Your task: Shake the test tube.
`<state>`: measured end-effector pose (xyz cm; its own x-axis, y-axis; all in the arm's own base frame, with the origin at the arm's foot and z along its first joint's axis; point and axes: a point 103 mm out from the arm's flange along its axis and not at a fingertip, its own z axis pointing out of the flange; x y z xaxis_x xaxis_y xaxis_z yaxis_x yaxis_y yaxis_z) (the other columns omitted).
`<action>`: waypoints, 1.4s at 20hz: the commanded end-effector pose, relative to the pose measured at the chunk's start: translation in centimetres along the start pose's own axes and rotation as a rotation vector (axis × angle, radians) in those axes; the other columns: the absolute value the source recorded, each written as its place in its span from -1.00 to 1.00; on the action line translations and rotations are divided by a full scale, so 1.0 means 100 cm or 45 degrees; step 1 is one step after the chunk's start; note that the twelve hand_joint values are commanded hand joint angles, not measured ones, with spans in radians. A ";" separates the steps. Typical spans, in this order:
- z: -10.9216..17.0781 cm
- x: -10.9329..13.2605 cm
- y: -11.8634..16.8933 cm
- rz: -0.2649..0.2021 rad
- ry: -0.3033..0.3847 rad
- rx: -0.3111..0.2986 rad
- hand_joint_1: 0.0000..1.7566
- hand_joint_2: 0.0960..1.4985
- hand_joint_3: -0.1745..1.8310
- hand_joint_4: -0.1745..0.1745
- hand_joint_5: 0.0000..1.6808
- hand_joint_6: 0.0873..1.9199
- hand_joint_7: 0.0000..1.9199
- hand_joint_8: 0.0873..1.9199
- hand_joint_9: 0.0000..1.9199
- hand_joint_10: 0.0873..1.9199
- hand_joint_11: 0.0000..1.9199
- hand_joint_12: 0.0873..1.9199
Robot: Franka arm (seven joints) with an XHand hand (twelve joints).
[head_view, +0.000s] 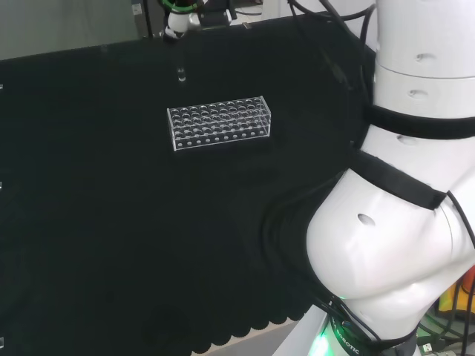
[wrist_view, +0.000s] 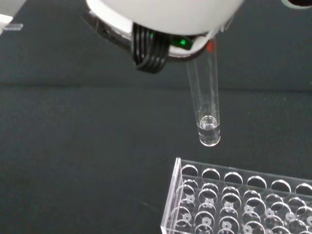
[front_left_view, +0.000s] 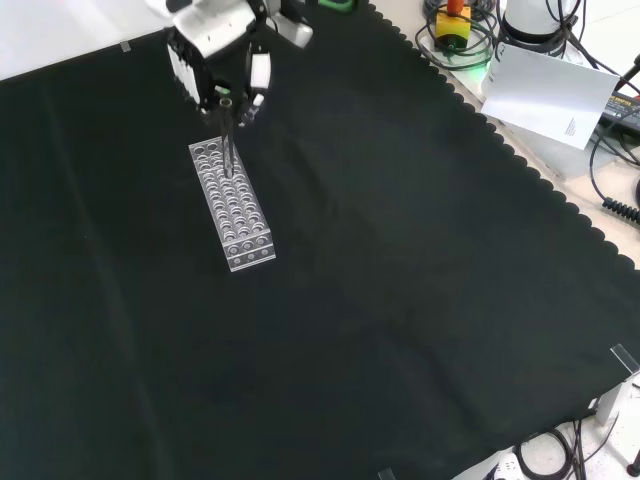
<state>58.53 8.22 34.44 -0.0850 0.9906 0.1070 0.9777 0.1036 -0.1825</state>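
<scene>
hand (front_left_view: 215, 50) up high | fingers (front_left_view: 259, 75) pinching test tube (wrist_view: 206, 109) at its top | tube hangs clear above rack (front_left_view: 232, 205) so a shake won't hit it

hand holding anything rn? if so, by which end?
Yes: the hand holds the clear test tube by its top end, fingers closed around the mouth. Its rounded bottom hangs free above the rack.
</scene>
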 end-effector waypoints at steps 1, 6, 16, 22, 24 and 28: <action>-0.024 -0.001 -0.018 -0.008 0.029 -0.033 0.51 -0.10 -0.35 -1.00 0.61 -0.90 0.46 -0.40 0.69 -0.44 0.34 -0.25; -0.029 0.007 -0.021 -0.029 0.026 -0.041 0.51 -0.09 -0.35 -1.00 0.61 -0.91 0.46 -0.40 0.69 -0.43 0.34 -0.25; -0.030 0.075 -0.022 -0.183 0.088 -0.046 0.51 -0.09 -0.35 -1.00 0.61 -0.92 0.45 -0.39 0.69 -0.43 0.34 -0.25; -0.032 0.112 -0.027 -0.284 0.107 -0.045 0.51 -0.09 -0.35 -1.00 0.61 -0.93 0.45 -0.38 0.69 -0.42 0.34 -0.25; -0.032 0.109 -0.028 -0.272 0.101 -0.047 0.51 -0.09 -0.35 -1.00 0.62 -0.93 0.45 -0.38 0.69 -0.42 0.34 -0.25; -0.030 0.078 -0.026 -0.173 0.079 -0.052 0.51 -0.09 -0.35 -1.00 0.62 -0.93 0.45 -0.38 0.69 -0.42 0.34 -0.25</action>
<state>55.60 17.99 39.10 -0.2663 0.9404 0.2117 0.9487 0.2945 -0.1148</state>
